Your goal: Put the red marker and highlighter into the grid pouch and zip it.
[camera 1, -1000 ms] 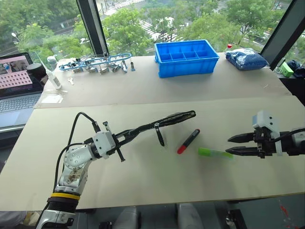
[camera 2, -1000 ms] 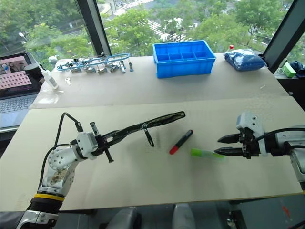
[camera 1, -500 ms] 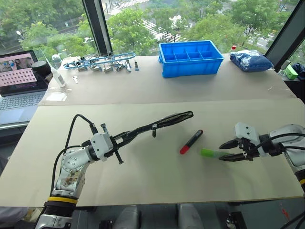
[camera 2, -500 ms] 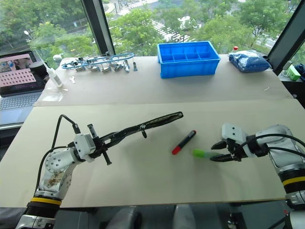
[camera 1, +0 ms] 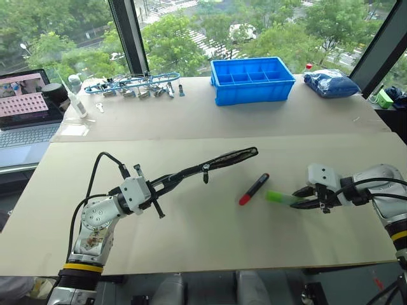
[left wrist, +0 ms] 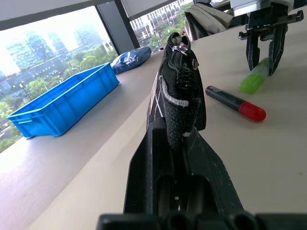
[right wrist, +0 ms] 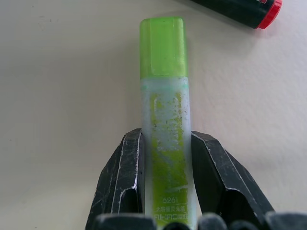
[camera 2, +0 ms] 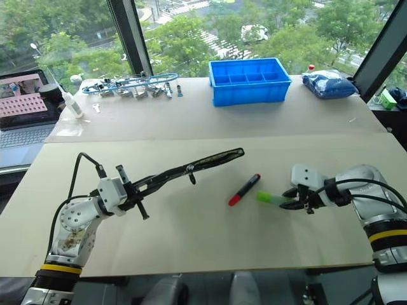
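- Right wrist view: the highlighter [right wrist: 164, 120] is held just above the pale desk [camera 1: 191, 235], a see-through light-green barrel with a brighter green cap at the far end, smudged inside with darker green.
- The right claw [right wrist: 165, 189] has its two black fingers pressed against the barrel's sides, clamped on the highlighter.
- Small print near the barrel's end seems to read "6261"; the line beneath it is too small to read.
- The red marker [camera 1: 253, 189] rests just beside the highlighter on the desk, a black body with a red end, lying at a slant.
- The left claw [camera 1: 159, 188], its fingers together, grips one end of the grid pouch [camera 1: 210, 166] and holds it clear of the desk; the pouch is black fabric with thin white lines, a small strap hanging from it.
- A blue bin [camera 1: 252, 79] with compartments stands at the back of the desk.
- A second ago the right claw stood wider apart at the highlighter's end; it has since lowered and closed onto the barrel. The pouch and marker are unchanged.
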Robot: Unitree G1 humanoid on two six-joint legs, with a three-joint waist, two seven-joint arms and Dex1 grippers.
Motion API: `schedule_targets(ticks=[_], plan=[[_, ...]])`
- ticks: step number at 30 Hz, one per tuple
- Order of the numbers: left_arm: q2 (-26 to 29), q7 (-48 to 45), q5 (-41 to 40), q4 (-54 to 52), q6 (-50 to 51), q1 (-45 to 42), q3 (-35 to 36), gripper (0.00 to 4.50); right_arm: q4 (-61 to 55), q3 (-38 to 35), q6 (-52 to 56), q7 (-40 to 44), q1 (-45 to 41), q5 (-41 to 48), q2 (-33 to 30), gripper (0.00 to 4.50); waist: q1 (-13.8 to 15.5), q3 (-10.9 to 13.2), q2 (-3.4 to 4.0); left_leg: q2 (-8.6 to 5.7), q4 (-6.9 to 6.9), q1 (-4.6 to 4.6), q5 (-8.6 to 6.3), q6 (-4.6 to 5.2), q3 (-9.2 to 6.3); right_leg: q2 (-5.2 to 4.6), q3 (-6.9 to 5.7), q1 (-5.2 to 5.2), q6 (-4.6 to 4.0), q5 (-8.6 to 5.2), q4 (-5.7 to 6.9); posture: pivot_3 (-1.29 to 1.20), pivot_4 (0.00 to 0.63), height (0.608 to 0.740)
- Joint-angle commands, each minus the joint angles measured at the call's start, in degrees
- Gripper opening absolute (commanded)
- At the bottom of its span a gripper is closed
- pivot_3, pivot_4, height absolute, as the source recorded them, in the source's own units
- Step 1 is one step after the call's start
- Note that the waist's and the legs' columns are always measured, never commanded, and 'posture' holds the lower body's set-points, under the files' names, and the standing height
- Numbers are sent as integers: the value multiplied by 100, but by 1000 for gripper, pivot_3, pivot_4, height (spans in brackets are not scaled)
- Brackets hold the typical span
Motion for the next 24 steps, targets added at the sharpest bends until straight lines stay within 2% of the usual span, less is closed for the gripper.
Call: schedule_targets(ticks=[1, 3, 5, 8, 11, 16, 24], plan=[[15, 7, -48, -25, -49, -133, 73, 0, -174, -273, 155, -15, -71, 226, -23, 997, 1, 1, 0, 0, 0, 0, 0, 0, 0, 0, 0, -1, 0, 0, 0, 0, 150, 740], [8, -22, -56, 25, -51, -156, 58, 0, -349, -479, 463, 43, -311, 503, -56, 997, 2, 1, 1, 0, 0, -1, 0, 0, 0, 0, 1, -3, 0, 0, 0, 0, 150, 740], [13, -64, -63, 77, -56, -174, 44, 0, -853, -793, 1031, 303, -685, 1134, -150, 997, -23, 7, 8, -1, 0, -2, 0, 0, 0, 0, 2, -5, -1, 1, 0, 0, 150, 740], [13, -115, -56, 157, -82, -201, 30, 0, -1691, -920, 1175, 566, -944, 1463, -383, 997, -37, 23, 33, 0, -3, -9, 0, 0, 0, 0, 4, -17, -2, 1, 2, 0, 150, 740], [-8, -154, -24, 218, -121, -219, 7, 0, -2130, -780, 1327, 429, -1039, 1393, -420, 997, 9, 21, 16, 6, -9, -10, -4, 7, -11, 4, -10, -16, -2, -3, 4, 0, 150, 740], [-49, -199, 48, 292, -203, -245, -70, 0, -2442, -374, 1324, -152, -1266, 886, -109, 997, 20, 24, 4, 3, 12, -42, -5, 5, -11, 4, -8, -20, 7, 4, 4, 0, 150, 740], [-136, -229, 151, 430, -337, -303, -159, 0, -2336, 67, 1178, -442, -1437, 368, 141, 997, 12, 24, 4, 1, 9, -65, -2, 0, -13, 4, -8, -53, 3, 6, 6, 0, 150, 740]])
